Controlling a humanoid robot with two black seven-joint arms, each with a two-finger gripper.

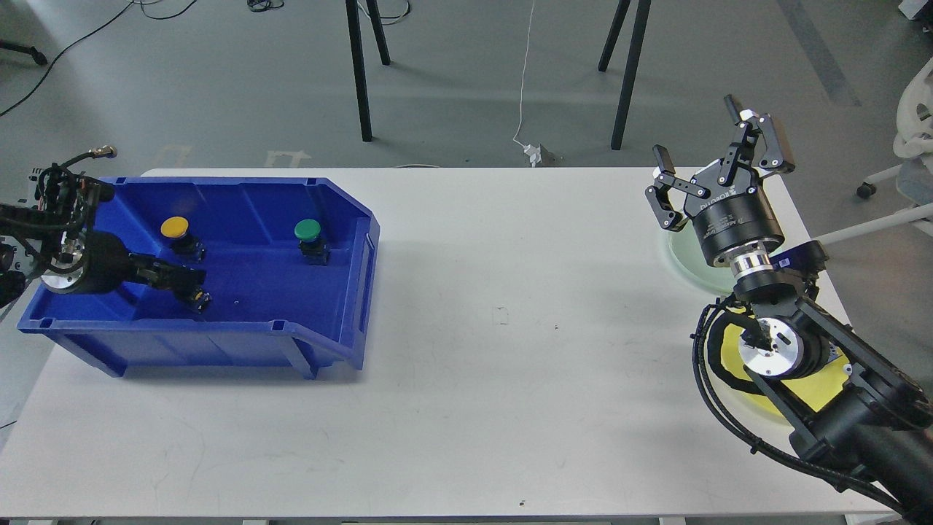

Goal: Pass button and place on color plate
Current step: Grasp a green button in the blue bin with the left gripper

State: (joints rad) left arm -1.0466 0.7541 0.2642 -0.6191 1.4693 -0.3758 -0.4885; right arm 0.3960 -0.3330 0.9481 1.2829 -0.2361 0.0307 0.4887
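Note:
A blue bin stands on the left of the white table. A yellow button and a green button stand upright inside it. My left gripper reaches low into the bin's front left part. It covers a second green button, of which only the black base shows. Its dark fingers cannot be told apart. My right gripper is open and empty, held up over the far right of the table. A yellow plate and a pale green plate lie under the right arm, both partly hidden.
The white table spreads between the bin and the plates. Black stand legs and a white cable are on the floor behind the table. A white chair base is at the far right.

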